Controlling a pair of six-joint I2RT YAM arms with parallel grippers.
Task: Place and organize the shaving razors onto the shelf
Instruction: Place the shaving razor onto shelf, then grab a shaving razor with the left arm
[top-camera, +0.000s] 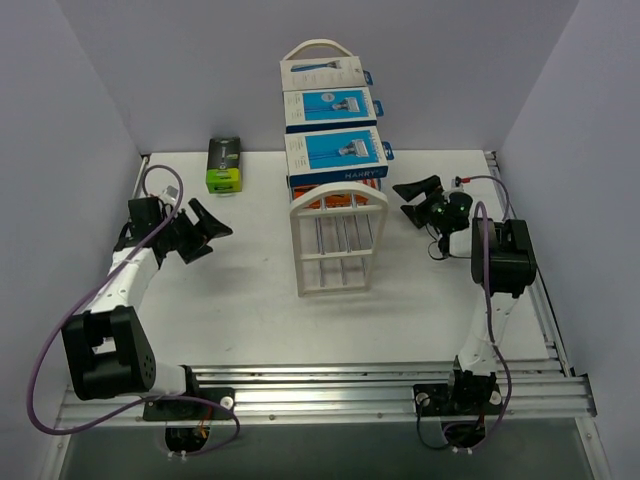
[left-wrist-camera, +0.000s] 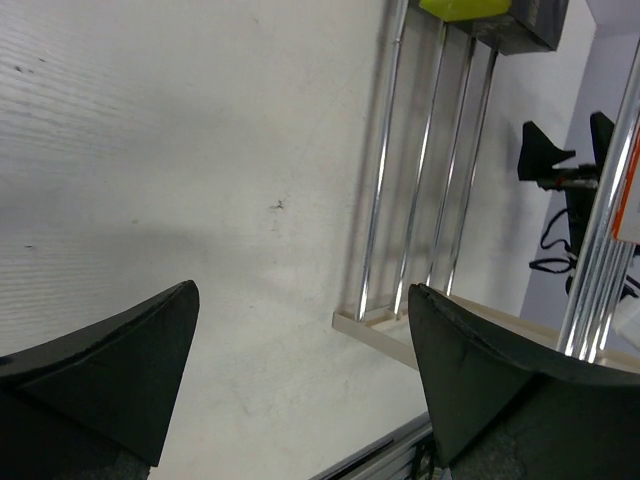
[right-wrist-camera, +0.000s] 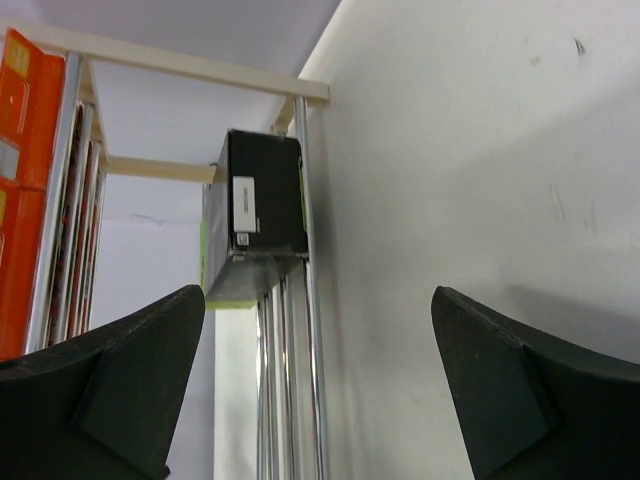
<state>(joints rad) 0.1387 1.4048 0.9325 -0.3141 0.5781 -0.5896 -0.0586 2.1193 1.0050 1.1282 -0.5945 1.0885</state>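
Blue-and-white razor boxes (top-camera: 335, 150) are lining the cream-white barred shelf (top-camera: 338, 240); a black-and-lime box (top-camera: 224, 165) is lying left of it; my left claw (top-camera: 208, 232) and right claw (top-camera: 416, 203) are gaping, empty.

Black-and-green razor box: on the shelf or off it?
Off. The box stands on the table, left of the shelf, apart from it.

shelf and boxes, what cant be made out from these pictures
- Orange boxes: in the top view, the blue boxes above hide most of them, so the count is unclear. In the right wrist view, the left edge cuts them off.
- Shelf lower tiers: in the top view, hidden by the upper tier and boxes.
- Black box: in the left wrist view, the top edge cuts it to a corner. In the right wrist view, the label print is too small to read.
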